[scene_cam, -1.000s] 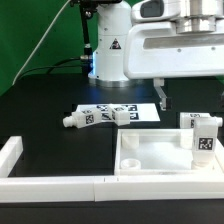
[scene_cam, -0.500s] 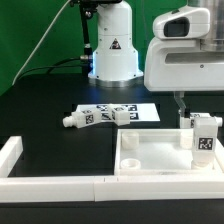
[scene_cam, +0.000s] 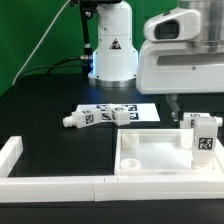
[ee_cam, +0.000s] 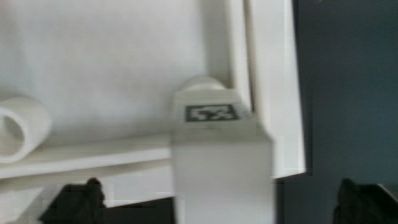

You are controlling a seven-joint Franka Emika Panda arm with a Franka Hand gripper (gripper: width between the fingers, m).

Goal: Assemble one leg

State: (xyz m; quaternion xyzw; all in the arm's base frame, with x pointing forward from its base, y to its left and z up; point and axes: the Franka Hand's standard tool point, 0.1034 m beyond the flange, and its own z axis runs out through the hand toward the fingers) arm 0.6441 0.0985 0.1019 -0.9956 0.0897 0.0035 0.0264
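Note:
A white leg (scene_cam: 203, 136) with a marker tag stands upright at the right corner of the white tabletop part (scene_cam: 160, 170). My gripper (scene_cam: 190, 103) hangs just above it, with only one dark finger (scene_cam: 172, 102) showing. In the wrist view the leg (ee_cam: 217, 140) stands between my two dark fingertips (ee_cam: 80, 200). The gripper (ee_cam: 222, 205) is open with gaps on both sides of the leg. A round socket (ee_cam: 15, 125) of the tabletop shows beside it. A second white leg (scene_cam: 80, 117) lies on its side by the marker board (scene_cam: 125, 111).
A low white L-shaped wall (scene_cam: 30, 178) runs along the front and the exterior view's left. The robot base (scene_cam: 110, 50) stands at the back, with cables to its left.
The arm has moved to the exterior view's right and come down a little, and now hangs over the upright leg. The legs and tabletop have not moved.

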